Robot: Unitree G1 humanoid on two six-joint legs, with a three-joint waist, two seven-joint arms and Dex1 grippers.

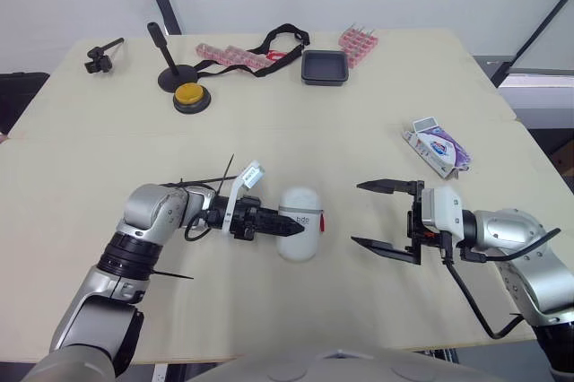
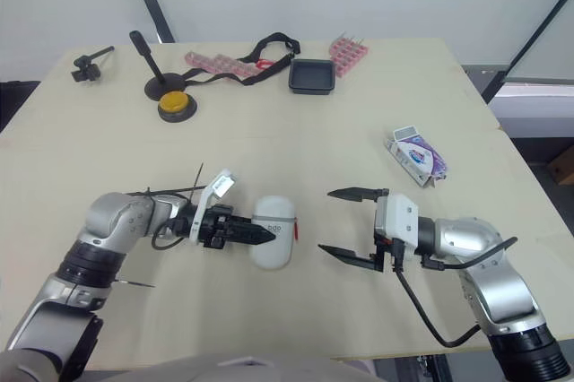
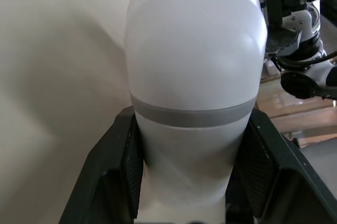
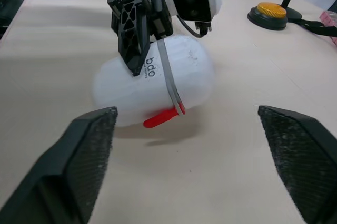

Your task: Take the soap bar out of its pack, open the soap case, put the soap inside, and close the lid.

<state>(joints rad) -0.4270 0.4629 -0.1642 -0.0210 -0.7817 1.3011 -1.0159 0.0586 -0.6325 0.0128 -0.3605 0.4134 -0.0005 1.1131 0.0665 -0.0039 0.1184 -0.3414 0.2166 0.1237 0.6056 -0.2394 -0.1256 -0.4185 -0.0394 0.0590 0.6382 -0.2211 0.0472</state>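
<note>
From the head camera, the left claw is clamped on the white oval plastic soap case, which it holds on its side a little above the pale wooden surface near the front edge. This probably steadies it so the other arm can work the lid. The right claw hovers just beside the case with its fingers spread wide, facing the small red tab on the case's seam. The white-and-purple cardboard soap pack lies well apart, farther back on the robot's right; I cannot tell whether the bar is inside it. At the far edge, out of the way, sit a yellow push button on a black base, a black square tray and a black strap. Nothing stands between the open claw and the case. The left wrist camera shows the black fingers pressed against both flanks of the case, below its grey band. The right wrist camera shows its two textured pads far apart, the red tab pointing toward them, so the latch looks reachable.
</note>
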